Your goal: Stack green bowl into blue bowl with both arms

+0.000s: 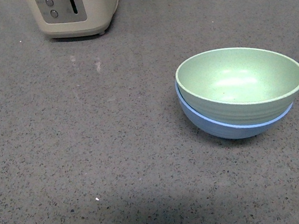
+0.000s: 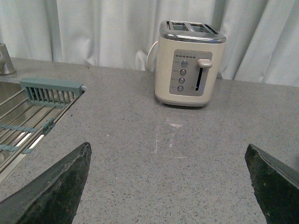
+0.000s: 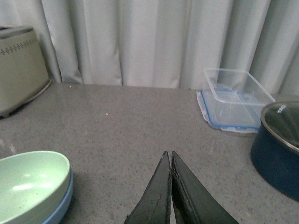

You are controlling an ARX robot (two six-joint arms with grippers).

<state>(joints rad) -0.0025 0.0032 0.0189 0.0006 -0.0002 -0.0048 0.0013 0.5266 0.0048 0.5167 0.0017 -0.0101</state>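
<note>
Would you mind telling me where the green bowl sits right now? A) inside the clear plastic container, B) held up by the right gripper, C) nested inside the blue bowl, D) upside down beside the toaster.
C: the front view shows the green bowl resting inside the blue bowl, whose rim rings it below, with no gripper touching either.

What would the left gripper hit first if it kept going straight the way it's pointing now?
Probably the cream toaster. The left gripper, jaws wide open and empty, points across bare grey countertop with the toaster standing near that line; the depth is hard to judge.
</note>
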